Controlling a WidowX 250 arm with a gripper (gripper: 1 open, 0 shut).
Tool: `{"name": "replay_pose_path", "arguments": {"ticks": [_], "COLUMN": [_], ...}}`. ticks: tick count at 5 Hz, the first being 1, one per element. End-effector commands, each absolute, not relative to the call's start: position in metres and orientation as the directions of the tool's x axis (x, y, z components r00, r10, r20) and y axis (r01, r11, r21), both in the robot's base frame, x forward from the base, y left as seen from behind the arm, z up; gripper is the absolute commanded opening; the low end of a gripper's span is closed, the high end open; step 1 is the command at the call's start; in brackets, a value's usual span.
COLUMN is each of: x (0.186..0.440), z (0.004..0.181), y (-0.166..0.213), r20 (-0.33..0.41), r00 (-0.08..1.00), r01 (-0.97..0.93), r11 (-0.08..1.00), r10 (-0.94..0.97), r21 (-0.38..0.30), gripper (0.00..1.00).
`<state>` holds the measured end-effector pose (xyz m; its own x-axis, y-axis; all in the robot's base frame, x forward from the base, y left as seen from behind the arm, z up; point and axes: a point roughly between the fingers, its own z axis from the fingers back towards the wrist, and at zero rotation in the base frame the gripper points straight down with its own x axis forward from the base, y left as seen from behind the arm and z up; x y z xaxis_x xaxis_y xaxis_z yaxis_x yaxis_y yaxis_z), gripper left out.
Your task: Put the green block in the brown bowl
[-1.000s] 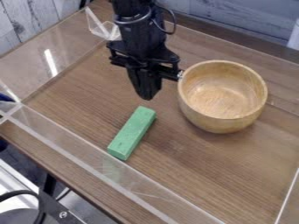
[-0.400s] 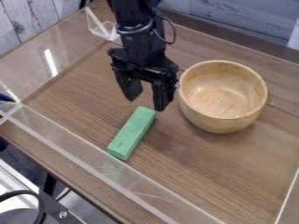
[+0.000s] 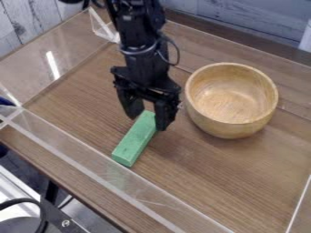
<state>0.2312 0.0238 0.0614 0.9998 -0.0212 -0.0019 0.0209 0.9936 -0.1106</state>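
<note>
The green block [image 3: 134, 140] lies flat on the wooden table, a long bar running diagonally from lower left to upper right. My gripper [image 3: 148, 116] points straight down over the block's upper right end, its two black fingers spread open on either side of that end. Nothing is gripped; the block rests on the table. The brown bowl [image 3: 232, 99] sits to the right of the gripper, round, thick-walled and empty.
Clear acrylic walls [image 3: 73, 155] fence the wooden table [image 3: 231, 173] at the front, left and right. Grey planks and cables show behind the arm at the top.
The gripper went from shut to open and sank toward the table, moving slightly left, so its fingers now straddle the block's upper end. Block and bowl stayed put.
</note>
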Motion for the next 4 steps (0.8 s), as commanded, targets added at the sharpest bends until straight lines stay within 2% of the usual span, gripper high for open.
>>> {"name": "replay_pose_path", "arguments": {"ticks": [1,4], "x": [0.236,0.233], "z": [0.061,0.036], "y": [0.029,0.031], "r20": [0.019,-0.026], "r00": [1.0,1.0], "r01": [0.014,0.004], "r11": [0.995,0.997], "r10": [-0.012,-0.006], "r21": [-0.094,-0.072], "gripper": [1.0,1.0]}}
